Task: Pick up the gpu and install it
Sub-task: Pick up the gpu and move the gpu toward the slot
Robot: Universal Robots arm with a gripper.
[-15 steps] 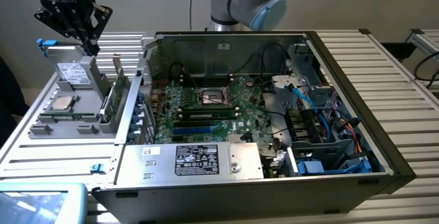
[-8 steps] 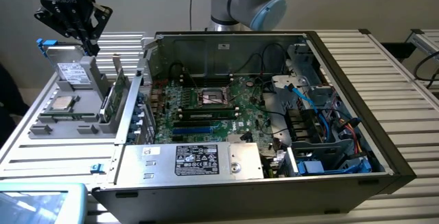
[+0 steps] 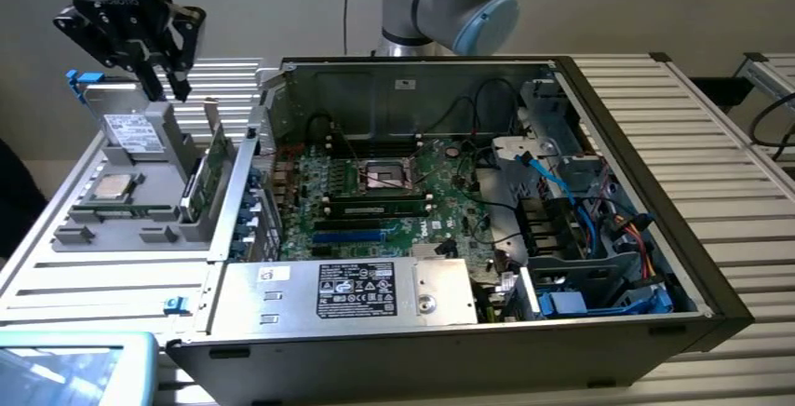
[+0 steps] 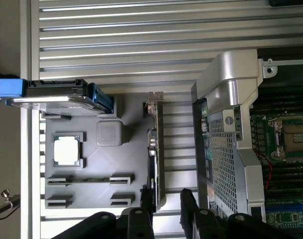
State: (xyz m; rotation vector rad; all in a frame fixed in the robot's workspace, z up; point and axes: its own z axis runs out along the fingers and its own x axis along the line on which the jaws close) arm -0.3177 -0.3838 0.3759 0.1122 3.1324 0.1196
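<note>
Exterior view: the gripper (image 3: 168,87) hangs over the gray holder tray (image 3: 93,229), fingers spread, nothing pinched. The gpu (image 3: 208,171) stands on edge in the tray's slot, just beside the PC case (image 3: 410,373), probably so its top edge is easy to grab.

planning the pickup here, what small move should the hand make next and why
Probably shift the hand sideways until it is centred over the gpu, before any lowering. The gpu stands on edge in the gray holder, untouched. The hand hangs above it with fingers apart, and in the wrist view one finger lines up with the card instead of sitting beside it.
</note>
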